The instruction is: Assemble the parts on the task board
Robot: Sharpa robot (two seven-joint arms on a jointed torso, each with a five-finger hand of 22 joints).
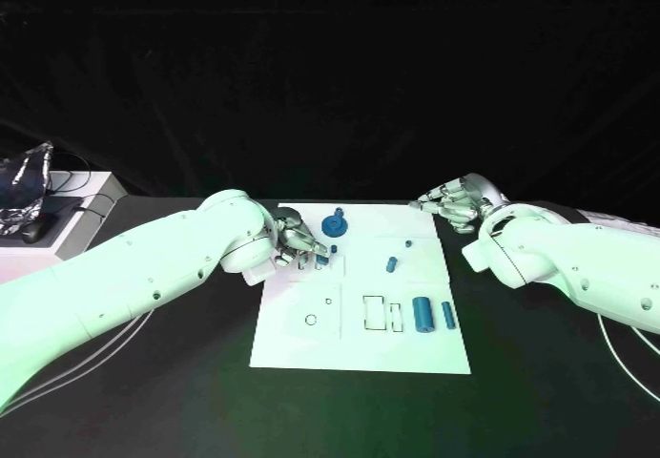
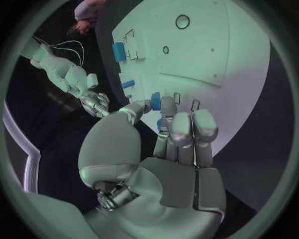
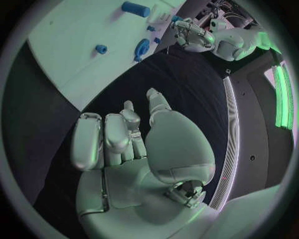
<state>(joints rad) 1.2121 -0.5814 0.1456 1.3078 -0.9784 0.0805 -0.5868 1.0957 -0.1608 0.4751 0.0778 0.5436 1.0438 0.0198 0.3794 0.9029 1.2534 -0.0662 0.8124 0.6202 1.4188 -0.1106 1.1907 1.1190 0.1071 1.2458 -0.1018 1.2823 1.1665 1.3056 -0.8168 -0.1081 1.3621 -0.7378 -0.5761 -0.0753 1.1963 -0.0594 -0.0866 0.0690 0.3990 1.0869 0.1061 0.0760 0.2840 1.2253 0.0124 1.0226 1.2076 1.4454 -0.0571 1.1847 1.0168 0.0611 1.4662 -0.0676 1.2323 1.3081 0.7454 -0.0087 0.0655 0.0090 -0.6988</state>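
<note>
Over the board [image 1: 360, 355] now, the white plate lying flat on the black surface [image 1: 550, 382], and the left hand [image 1: 298, 244] is down at its left edge, near the far end, fingers curled close over a small blue part [image 1: 320, 259]. The head view cannot settle whether that part is actually pinched; the left wrist view helps a little, showing the fingertips [image 2: 169, 105] bunched right against a blue piece [image 2: 156, 98] at the board's rim, but even there I cannot tell if it is gripped or just touched. The right hand [image 1: 454, 203] sits off the board's far right corner, above the dark surface, fingers curled in; its own wrist view shows the palm and folded fingers [image 3: 106, 139] with nothing in them. On the board, the head view gives a round blue piece [image 1: 336, 227] with a knob near the far edge, a short peg [image 1: 391, 264] in the middle, a thin pin [image 1: 407, 243] beyond it, and two blue cylinders [image 1: 422, 313] lying side by side near the right edge, beside some outlined rectangular slots [image 1: 374, 312]. The right wrist view catches the round piece [image 3: 141, 50], the peg [image 3: 101, 49] and one cylinder [image 3: 135, 8] from the far side, with the left hand [image 3: 189, 35] beyond them.
</note>
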